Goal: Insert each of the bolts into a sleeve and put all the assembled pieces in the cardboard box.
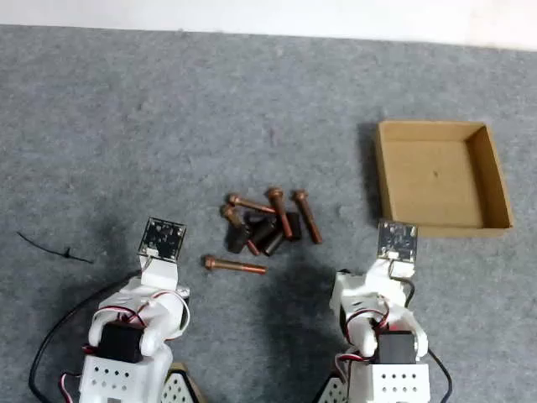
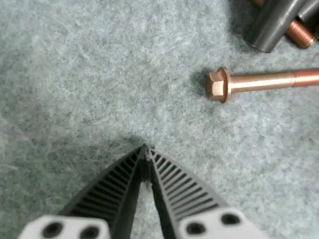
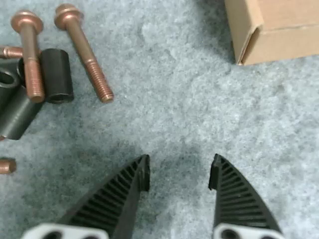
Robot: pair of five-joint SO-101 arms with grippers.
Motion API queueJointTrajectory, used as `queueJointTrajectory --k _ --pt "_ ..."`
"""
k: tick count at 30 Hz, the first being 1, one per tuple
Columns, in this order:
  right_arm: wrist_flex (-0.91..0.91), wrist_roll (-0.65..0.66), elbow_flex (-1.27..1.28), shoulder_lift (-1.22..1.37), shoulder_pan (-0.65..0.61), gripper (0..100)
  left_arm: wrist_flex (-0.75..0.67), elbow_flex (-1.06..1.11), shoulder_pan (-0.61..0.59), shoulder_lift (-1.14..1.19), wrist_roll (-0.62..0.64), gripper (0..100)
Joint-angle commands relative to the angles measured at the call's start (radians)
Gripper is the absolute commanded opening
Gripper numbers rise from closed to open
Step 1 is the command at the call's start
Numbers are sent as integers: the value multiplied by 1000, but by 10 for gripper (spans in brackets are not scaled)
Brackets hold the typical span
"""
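Note:
Several copper bolts and dark sleeves lie heaped (image 1: 264, 222) at the table's middle. One bolt (image 1: 235, 265) (image 2: 254, 82) lies alone nearer the arms, its hex head toward my left gripper (image 2: 145, 150), which is shut with nothing in it and hovers just short of that head. A dark sleeve (image 2: 271, 22) lies beyond the bolt. My right gripper (image 3: 179, 169) stands open over bare carpet, between the heap and the cardboard box (image 1: 432, 172) (image 3: 271, 30). Two bolts (image 3: 82, 47) and a sleeve (image 3: 56, 74) lie ahead of it to one side. The box holds nothing.
Grey carpet covers the table. A thin black cable tie (image 1: 59, 250) lies at the far left. The left arm (image 1: 143, 315) and the right arm (image 1: 382, 323) sit at the near edge, with open carpet between them.

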Motion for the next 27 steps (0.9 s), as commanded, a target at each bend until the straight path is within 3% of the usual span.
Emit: queueJointTrajectory --k 1,19,23,27 --pt "4 -2 159 -13 4 190 5 21 2 -12 -8 7" --pt "5 -3 159 -21 12 190 5 21 42 -12 -3 7" --pt "5 -3 159 -21 71 190 5 21 82 -12 -8 7" --pt "-5 -5 159 -22 153 190 8 5 -39 -12 -9 7"
